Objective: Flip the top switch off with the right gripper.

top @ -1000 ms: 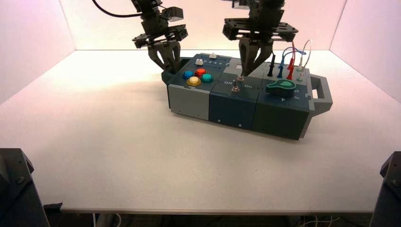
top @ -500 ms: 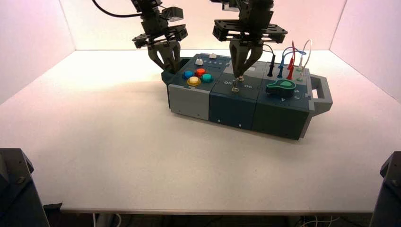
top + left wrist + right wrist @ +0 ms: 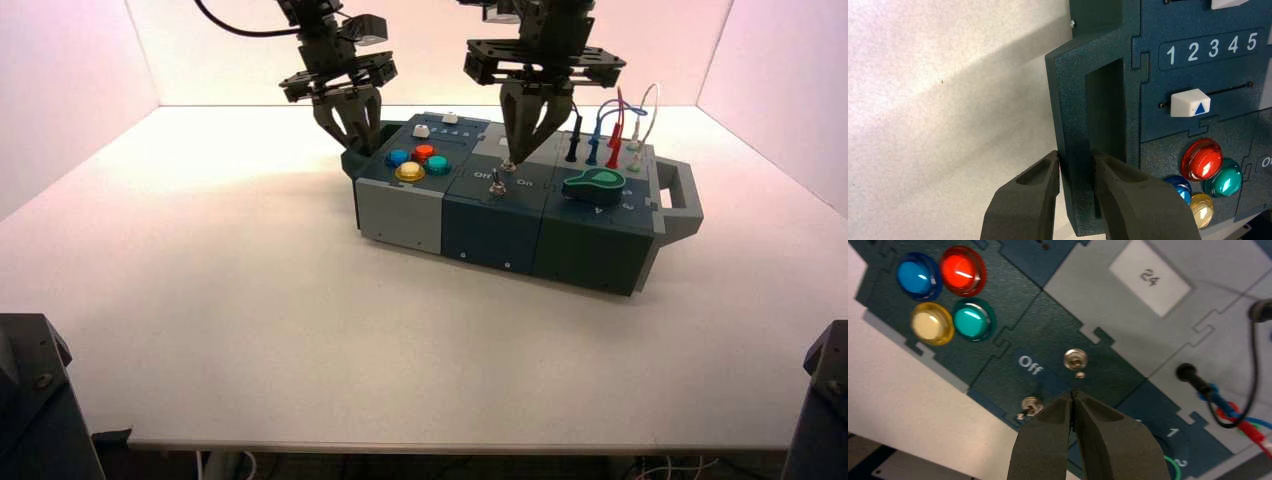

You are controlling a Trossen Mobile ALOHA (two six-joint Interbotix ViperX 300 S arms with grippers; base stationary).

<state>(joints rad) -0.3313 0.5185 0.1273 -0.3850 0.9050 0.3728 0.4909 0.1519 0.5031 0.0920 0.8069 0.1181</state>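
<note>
White desk (image 3: pixel 250 330) inside a pale-walled enclosure carries the dark blue-grey box (image 3: pixel 500 225), which sits slightly turned, handle end toward the robot's right. Right hand (image 3: pixel 523 158) hangs point-down over the box's middle section, fingers pressed together with nothing between them, tips just above and beside the top switch (image 3: pixel 1075 359). In the right wrist view that switch is a small silver toggle next to the "Off" lettering (image 3: pixel 1030 365), on the dark panel just below the grey plate with the white label reading "24" (image 3: pixel 1150 276); the fingertips (image 3: pixel 1068 405) sit close to it, but contact can't be confirmed. Second silver toggle (image 3: pixel 1031 405) sits nearer the box's front edge, beside the same fingers. Left hand (image 3: pixel 1075 170) is at the box's left end, clenched on the wall of the left handle (image 3: pixel 1068 125), one finger outside and one in the recess. Four round buttons are clustered on the left section: red (image 3: pixel 1202 159), teal (image 3: pixel 1226 180), blue (image 3: pixel 1179 184), yellow (image 3: pixel 1202 210). Behind them is a white slider (image 3: pixel 1190 102) with a blue triangle, under a scale lettered 1 to 5. Green knob (image 3: pixel 594 184) is on the right section, with black, blue and red wires (image 3: pixel 612 135) plugged in behind it.
</note>
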